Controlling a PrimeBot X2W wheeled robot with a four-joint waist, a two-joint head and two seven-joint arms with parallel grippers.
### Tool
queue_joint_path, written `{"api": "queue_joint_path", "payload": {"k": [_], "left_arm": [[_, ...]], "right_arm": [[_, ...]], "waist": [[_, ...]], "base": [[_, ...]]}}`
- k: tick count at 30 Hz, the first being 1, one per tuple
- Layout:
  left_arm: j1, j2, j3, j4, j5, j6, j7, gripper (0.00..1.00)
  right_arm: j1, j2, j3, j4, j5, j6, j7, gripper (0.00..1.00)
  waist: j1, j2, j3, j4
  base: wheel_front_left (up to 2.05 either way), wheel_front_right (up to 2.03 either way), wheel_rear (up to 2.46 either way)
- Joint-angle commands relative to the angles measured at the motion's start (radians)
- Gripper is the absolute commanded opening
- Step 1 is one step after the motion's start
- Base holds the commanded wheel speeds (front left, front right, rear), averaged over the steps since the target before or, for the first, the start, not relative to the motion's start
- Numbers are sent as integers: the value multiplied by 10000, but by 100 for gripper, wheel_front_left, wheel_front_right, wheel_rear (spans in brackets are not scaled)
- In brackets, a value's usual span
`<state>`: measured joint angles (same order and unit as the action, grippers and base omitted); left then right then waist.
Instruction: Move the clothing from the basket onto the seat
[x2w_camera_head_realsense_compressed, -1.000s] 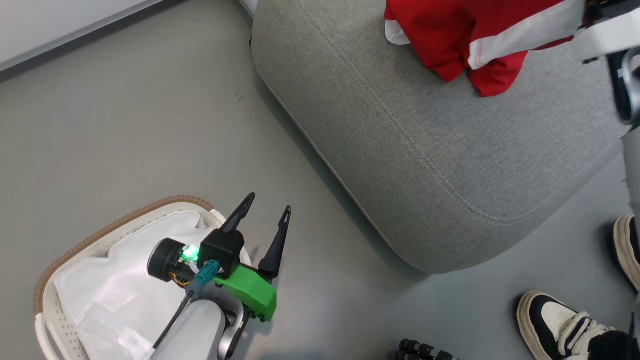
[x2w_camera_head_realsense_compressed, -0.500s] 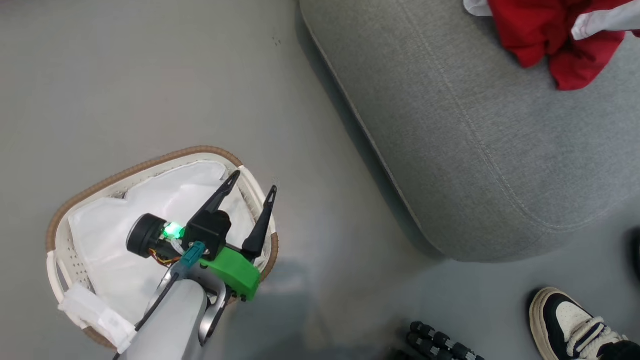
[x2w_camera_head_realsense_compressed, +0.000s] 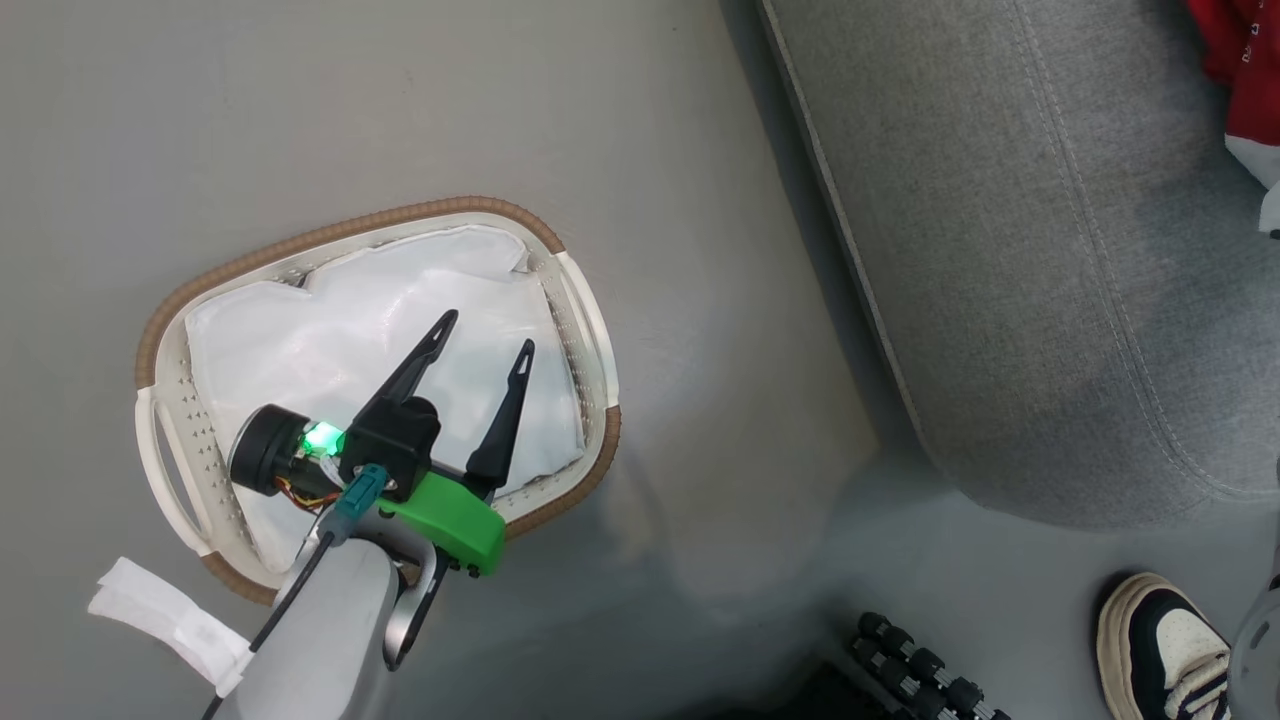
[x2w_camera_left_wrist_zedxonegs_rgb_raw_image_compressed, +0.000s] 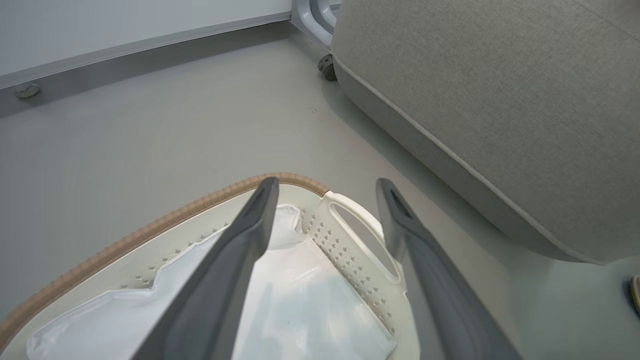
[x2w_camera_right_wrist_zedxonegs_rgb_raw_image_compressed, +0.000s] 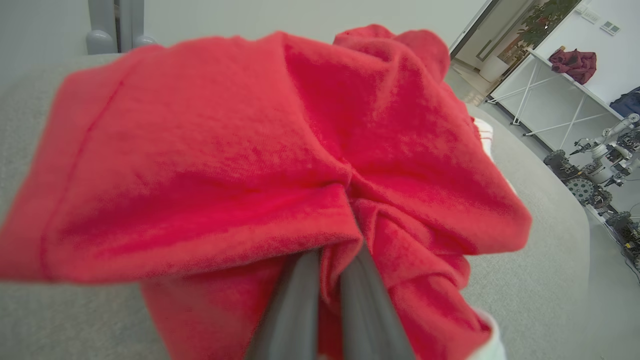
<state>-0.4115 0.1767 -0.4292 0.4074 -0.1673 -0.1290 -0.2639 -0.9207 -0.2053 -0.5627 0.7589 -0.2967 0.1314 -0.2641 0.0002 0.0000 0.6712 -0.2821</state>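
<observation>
Right pincer (x2w_camera_right_wrist_zedxonegs_rgb_raw_image_compressed: 336, 255) is clamped shut on a bunched-up bright red fabric garment (x2w_camera_right_wrist_zedxonegs_rgb_raw_image_compressed: 240, 150). Both dark fingers (x2w_camera_right_wrist_zedxonegs_rgb_raw_image_compressed: 295, 300) pinch a fold at the near edge of the heap, so the cloth lies straight ahead of the tips and spreads wider side to side than front to back in the right wrist view. The grey around it is the big grey woven-fabric sofa cushion (x2w_camera_right_wrist_zedxonegs_rgb_raw_image_compressed: 540, 260), and to me the red stuff looks like it's lying on it rather than dangling, though I can't tell how much the grip is propping up. In the head view the red sits at the cushion's far top corner, well apart from the oval white perforated plastic basket (x2w_camera_head_realsense_compressed: 350, 222) with the brown braided rim down on the floor (x2w_camera_head_realsense_compressed: 300, 100). Left pincer (x2w_camera_head_realsense_compressed: 487, 331) hangs over that basket with its jaws spread wide and nothing between them, above a flat white cloth sheet (x2w_camera_head_realsense_compressed: 330, 330); I can't spot any red in there. My read: the right arm is the one that counts, the cushion is right under its load, and the next move is just letting go and backing out along the fingers so the fold doesn't snag.
</observation>
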Motion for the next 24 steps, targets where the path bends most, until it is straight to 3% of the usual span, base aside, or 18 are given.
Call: {"api": "queue_joint_path", "payload": {"k": [1, 2, 16, 24], "left_arm": [[-100, 17, 75, 9, 57, -11, -8, 100], [-87, -4, 100, 19, 54, -12, -8, 100], [620, -588, 1028, 202, -136, 29, -8, 100], [1263, -913, 1935, 225, -117, 169, -8, 100]], "right_arm": [[225, 55, -16, -126, 1, -14, -3, 67], [294, 82, -24, -227, 82, -14, -3, 100], [2989, 478, 892, -2541, 1447, -14, -1, 100], [4517, 870, 2105, -3288, 1960, -14, -1, 100]], "waist": [[-2, 0, -24, 10], [-2, 0, -70, 0], [-2, 0, -1849, 517], [-2, 0, -2941, 1145]], "base": [[0, 0, 0], [0, 0, 0], [0, 0, 0], [0, 0, 0]]}}
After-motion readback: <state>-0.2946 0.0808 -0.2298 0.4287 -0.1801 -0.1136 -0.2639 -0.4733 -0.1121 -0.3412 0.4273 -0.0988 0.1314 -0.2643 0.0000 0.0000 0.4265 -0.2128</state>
